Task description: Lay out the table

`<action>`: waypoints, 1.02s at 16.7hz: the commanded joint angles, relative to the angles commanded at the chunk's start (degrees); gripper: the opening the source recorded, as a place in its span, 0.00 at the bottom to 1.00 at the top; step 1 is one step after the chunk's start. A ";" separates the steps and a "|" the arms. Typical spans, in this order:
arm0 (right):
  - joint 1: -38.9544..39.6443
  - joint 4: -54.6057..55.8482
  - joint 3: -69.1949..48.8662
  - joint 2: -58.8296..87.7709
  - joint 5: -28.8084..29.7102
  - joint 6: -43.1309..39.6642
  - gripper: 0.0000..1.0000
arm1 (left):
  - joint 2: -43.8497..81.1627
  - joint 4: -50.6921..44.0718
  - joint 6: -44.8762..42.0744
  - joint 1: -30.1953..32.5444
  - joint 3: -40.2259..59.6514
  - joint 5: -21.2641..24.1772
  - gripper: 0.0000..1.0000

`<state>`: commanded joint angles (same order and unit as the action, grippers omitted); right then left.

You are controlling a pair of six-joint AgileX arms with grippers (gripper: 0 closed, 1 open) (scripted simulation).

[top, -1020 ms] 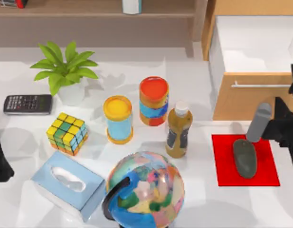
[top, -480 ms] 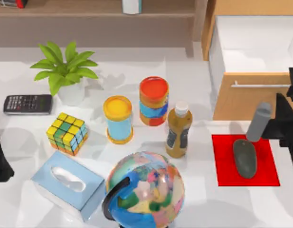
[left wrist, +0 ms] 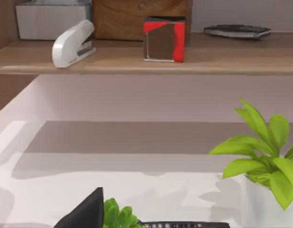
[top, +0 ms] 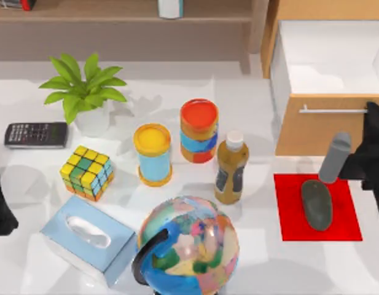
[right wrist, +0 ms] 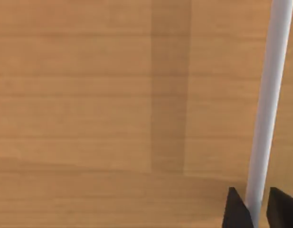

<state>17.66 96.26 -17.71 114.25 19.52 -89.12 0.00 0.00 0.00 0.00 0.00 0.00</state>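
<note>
1. Two arms flank the desk (top: 263, 110) in the top view. The right claw (top: 376, 132) sits at the drawer handle (top: 333, 110); below it lie the red mat (top: 346, 227) and mouse (top: 316, 204).
2. Left wrist view: the left claw (left wrist: 84, 216) is parked low beside the plant (left wrist: 260, 152); I cannot tell its fingers' state.
3. Right wrist view: the right claw's fingers (right wrist: 236, 209) straddle the handle, slightly parted, likely to work the drawer.

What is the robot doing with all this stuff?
The right gripper is at the light-wood drawer cabinet on the table's right side, with its fingertips on either side of the silver handle bar of the open drawer. Just below it a grey mouse lies on a red mat. The left arm waits at the table's left edge.
</note>
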 joint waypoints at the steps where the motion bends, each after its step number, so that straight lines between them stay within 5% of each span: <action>1: 0.00 0.00 0.00 0.00 0.00 0.00 0.00 | 0.00 0.00 0.00 0.00 0.00 0.00 1.00; 17: -2.82 -6.66 -9.40 3.09 -2.38 0.11 0.00 | 0.00 0.00 0.00 0.00 0.00 0.00 1.00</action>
<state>14.85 89.60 -27.11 117.34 17.14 -89.00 0.00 0.00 0.00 0.00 0.00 0.00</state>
